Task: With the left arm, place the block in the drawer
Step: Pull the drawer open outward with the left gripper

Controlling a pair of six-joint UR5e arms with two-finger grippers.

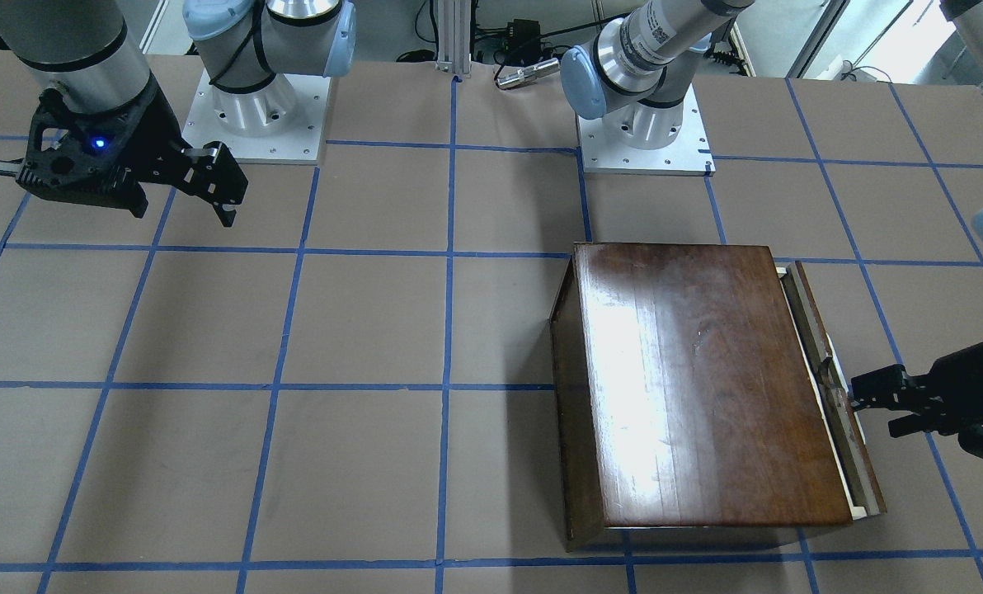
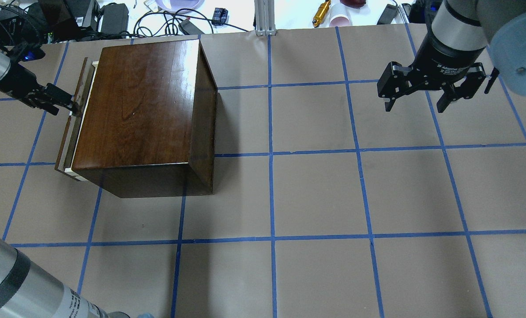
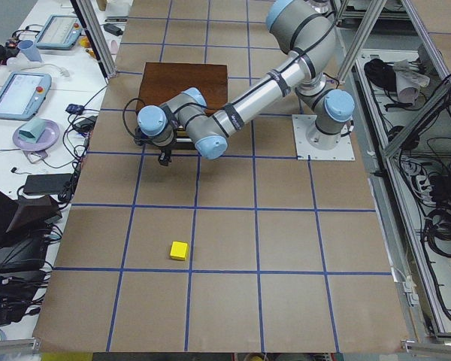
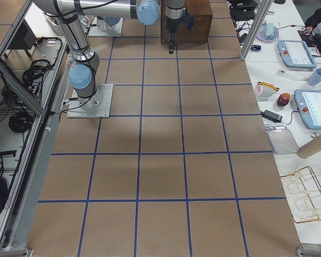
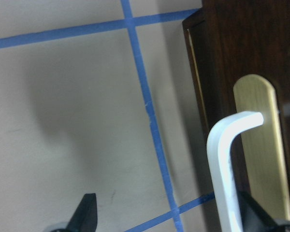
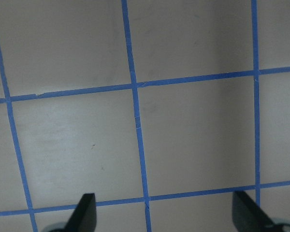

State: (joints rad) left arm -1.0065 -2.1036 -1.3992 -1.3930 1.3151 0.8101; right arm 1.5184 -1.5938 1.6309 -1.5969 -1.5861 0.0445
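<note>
Block: the block point(image 3: 180, 250) sits flat on the table point(image 2: 316, 194), just on the box side of a blue tape line. It is well apart from the drawer and touches neither gripper. In the overhead view only a yellow sliver shows, cut by the left frame edge.
Drawer: the drawer point(image 2: 71, 128) stands a little out of the box point(image 2: 144, 101). A thin strip of pale wood shows between the dark front panel and the box's edge — too narrow an opening to show the tray floor.
Pull: the metal pull point(image 5: 227, 159) juts from a brass plate point(image 5: 261, 145) on the front panel.
Left gripper: the left gripper point(image 2: 64, 104) is level with the front panel and reaches down from above, its tips at the panel. In the wrist view the fingers are spread wide. The pull lies between them, close to one fingertip point(image 5: 253, 215), with nothing clamped.
Right gripper: the right gripper point(image 2: 415, 106) hangs above the table with its fingers spread and nothing between them, well apart from the box.
Box edges: the far edge of the box lies close to the table's far edge, and the drawer side faces the robot's left.
Open room: a wide run of brown paper with a blue grid lies between the box and the right gripper. A further stretch lies between the drawer front and the block.
</note>
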